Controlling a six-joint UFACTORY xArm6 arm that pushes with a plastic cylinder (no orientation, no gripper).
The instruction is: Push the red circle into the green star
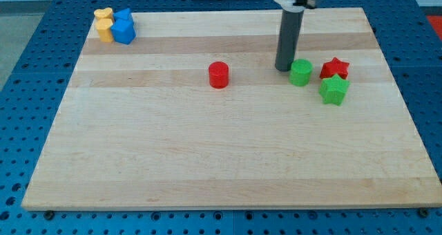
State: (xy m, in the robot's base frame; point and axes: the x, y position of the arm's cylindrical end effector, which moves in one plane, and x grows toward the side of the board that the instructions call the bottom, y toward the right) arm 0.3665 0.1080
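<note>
Hand: none is fitted, so no spread or pinch can be told; the arm ends in a dark rod whose lower end, my tip [284, 68], rests on the wooden counter [207, 159] just at the left of the green circle [300, 72], touching or nearly touching it.

Left to right: two yellow blocks [103, 25] and two blue blocks [123, 26] sit pressed together in the counter's upper left corner, close to its edges; their shapes are hard to make out. Red circle [218, 74] stands alone near the middle, well apart from the corner group and left of my tip. Bare wood lies around it on all sides, and the whole lower half of the counter is open.

Right of my tip, the green circle, a red star [335, 68] and the green star [333, 90] form a tight cluster. Green star is lowest in it, just below the red star. My tip and the green circle stand between the red circle and this cluster.
</note>
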